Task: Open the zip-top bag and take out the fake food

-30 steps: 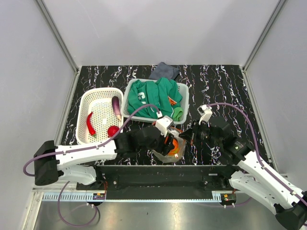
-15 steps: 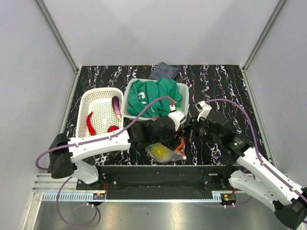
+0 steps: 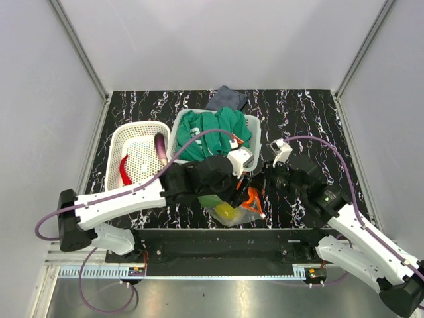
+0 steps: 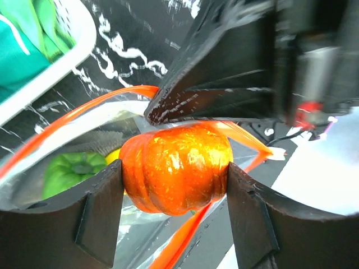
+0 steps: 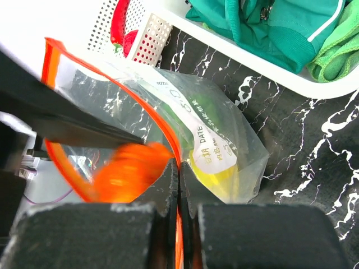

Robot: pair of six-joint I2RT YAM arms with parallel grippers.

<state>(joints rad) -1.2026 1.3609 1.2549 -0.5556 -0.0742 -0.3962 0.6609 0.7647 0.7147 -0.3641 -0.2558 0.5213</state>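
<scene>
The zip-top bag (image 3: 228, 212) lies open near the table's front edge, its orange-red strip (image 5: 162, 126) spread wide. My left gripper (image 4: 174, 185) is shut on an orange toy pumpkin (image 4: 176, 168) at the bag's mouth; in the top view it (image 3: 242, 180) sits over the bag. My right gripper (image 5: 178, 179) is shut on the bag's zip rim; in the top view it (image 3: 260, 189) is right of the bag. A green pepper (image 4: 76, 168) and a yellow piece (image 5: 219, 174) lie inside the bag. The pumpkin shows blurred in the right wrist view (image 5: 132, 171).
A white perforated basket (image 3: 116, 142) at the left holds a red chili (image 3: 124, 173) and a purple eggplant (image 3: 160, 147). A second white basket (image 3: 255, 122) behind the bag holds a green garment (image 3: 212, 129). A dark cloth (image 3: 226, 97) lies further back.
My left arm rose a little at the bag mouth and still holds the orange pumpkin. My right gripper kept its grip on the rim.
</scene>
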